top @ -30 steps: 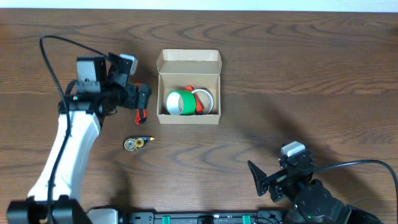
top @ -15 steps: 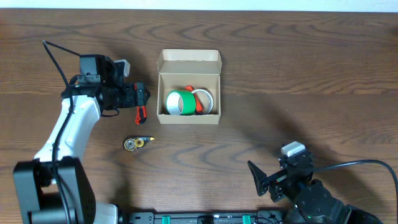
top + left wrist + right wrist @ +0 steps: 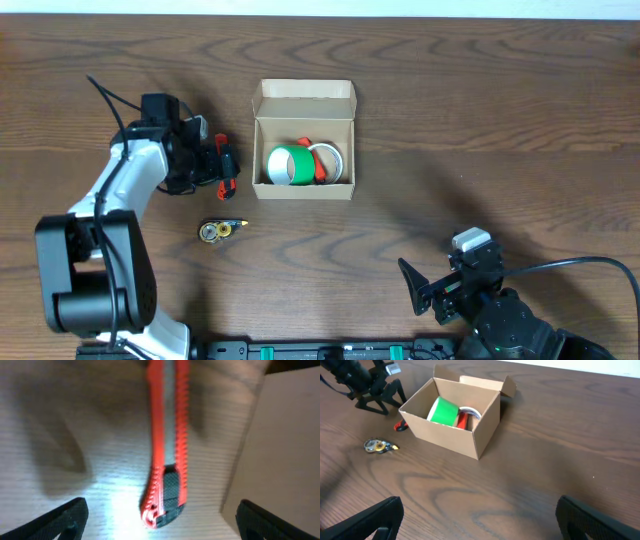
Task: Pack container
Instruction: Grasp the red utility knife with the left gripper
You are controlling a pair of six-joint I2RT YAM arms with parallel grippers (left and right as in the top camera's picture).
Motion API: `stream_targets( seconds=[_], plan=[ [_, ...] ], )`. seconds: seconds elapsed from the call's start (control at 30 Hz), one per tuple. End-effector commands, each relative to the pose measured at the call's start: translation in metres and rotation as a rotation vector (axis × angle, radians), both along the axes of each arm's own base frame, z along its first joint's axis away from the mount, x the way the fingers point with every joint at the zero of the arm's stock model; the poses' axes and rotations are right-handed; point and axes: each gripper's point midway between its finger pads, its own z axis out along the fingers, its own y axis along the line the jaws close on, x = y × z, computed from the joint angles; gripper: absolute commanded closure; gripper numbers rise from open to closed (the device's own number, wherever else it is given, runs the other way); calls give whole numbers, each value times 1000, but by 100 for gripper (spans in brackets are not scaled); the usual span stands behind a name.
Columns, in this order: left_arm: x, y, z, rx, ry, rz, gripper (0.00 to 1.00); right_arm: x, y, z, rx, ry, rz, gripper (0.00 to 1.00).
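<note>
The container, a tan cardboard box (image 3: 304,92), stands open at mid-table with its flap lid folded back. Inside lie a green tape roll (image 3: 287,166), a white tape roll (image 3: 328,158) and something red between them. A red utility knife (image 3: 227,180) lies on the table just left of the box. My left gripper (image 3: 221,168) is open and low over it; in the left wrist view the knife (image 3: 167,445) lies between the spread fingers (image 3: 162,520), with the box wall (image 3: 280,450) at right. My right gripper (image 3: 420,290) is open and empty near the front edge.
A small yellow tape dispenser (image 3: 218,230) lies on the table in front of the knife; it also shows in the right wrist view (image 3: 377,446). The right wrist view shows the box (image 3: 485,425) and bare wood ahead of its fingers (image 3: 480,520).
My left arm has dropped down toward the table, bringing its open fingers to either side of the red knife. The knife, the box and the right arm have not moved.
</note>
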Motion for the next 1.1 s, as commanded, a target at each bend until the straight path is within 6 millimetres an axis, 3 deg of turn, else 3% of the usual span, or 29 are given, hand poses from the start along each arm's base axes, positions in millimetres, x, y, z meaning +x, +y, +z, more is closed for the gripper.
stream_targets(
  seconds=[0.0,0.3,0.8,0.9,1.07],
  plan=[
    [5,8,-5,93,37,10,5,1,-2,0,8,-2,-16,1],
    [17,-6,-6,146,65,-41,4,1,-2,0,8,-2,-16,1],
    [10,-7,-32,168,146,-51,4,1,-2,0,8,-2,-16,1],
    [10,-10,-35,168,153,-60,0,1,-2,0,8,-2,-16,1],
    [10,-15,-37,172,158,-73,22,1,-2,0,8,-2,-16,1]
  ],
)
